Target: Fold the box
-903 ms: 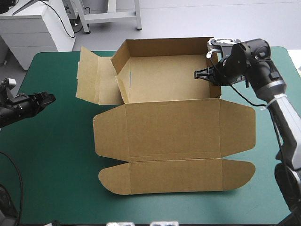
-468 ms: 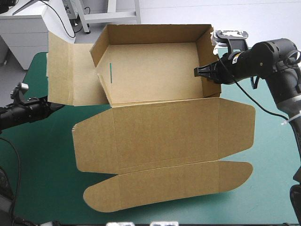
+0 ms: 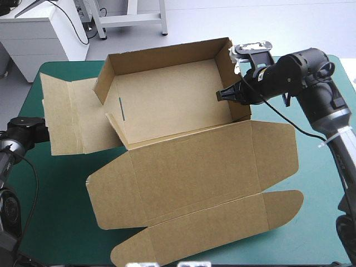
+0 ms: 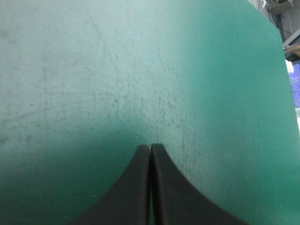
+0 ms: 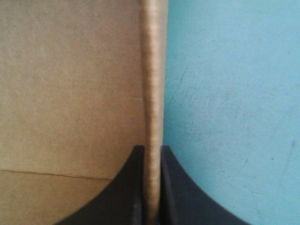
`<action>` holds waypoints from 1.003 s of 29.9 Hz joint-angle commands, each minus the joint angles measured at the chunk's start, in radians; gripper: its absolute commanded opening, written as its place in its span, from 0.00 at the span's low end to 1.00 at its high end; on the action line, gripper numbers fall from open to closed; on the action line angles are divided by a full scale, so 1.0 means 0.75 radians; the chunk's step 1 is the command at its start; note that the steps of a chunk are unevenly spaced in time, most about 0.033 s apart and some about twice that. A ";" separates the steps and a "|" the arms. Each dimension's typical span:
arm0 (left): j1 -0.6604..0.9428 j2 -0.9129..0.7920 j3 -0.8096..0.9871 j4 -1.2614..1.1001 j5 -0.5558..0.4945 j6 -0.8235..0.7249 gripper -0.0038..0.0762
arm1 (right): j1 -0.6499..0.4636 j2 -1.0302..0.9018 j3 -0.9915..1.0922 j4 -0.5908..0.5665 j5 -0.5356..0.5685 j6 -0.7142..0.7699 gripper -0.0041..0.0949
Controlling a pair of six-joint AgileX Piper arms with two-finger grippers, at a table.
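Observation:
The brown box [image 3: 167,100] stands as an open tray with its walls up, turned askew on the teal-green cover [image 3: 311,222]. Its lid [image 3: 194,167] lies flat toward the front edge, and a side flap [image 3: 69,114] spreads out to the left. My right gripper [image 3: 223,94] is shut on the box's right wall; the wall's edge [image 5: 153,70] runs between its fingers [image 5: 136,187]. My left gripper [image 4: 150,146] is shut with nothing in it, low over bare cover. It sits under the spread flap, hidden from above.
The lid's rounded tuck flap [image 3: 211,228] reaches almost to the table's front edge. Bare cover shows at the right of the box [image 5: 234,93] and at the front left corner [image 3: 55,222].
The box has shifted left and turned counter-clockwise with my right gripper holding its right wall. The left arm has moved lower and inward, under the spread side flap.

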 commanded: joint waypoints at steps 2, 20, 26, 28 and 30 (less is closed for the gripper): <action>-0.013 -0.052 -0.072 -0.129 0.115 -0.011 0.04 | 0.014 0.006 -0.032 -0.087 0.009 0.035 0.02; -0.198 -0.090 -0.129 -0.362 0.261 -0.013 0.04 | 0.016 0.122 -0.032 -0.320 -0.001 0.079 0.02; -0.211 -0.119 -0.129 -0.364 0.331 -0.017 0.04 | 0.016 0.128 -0.032 -0.361 -0.010 0.096 0.02; -0.211 -0.128 -0.129 -0.361 0.358 -0.017 0.04 | 0.016 0.128 -0.032 -0.369 -0.009 0.096 0.02; -0.211 -0.131 -0.129 -0.356 0.369 -0.017 0.04 | 0.016 0.131 -0.032 -0.369 -0.009 0.096 0.02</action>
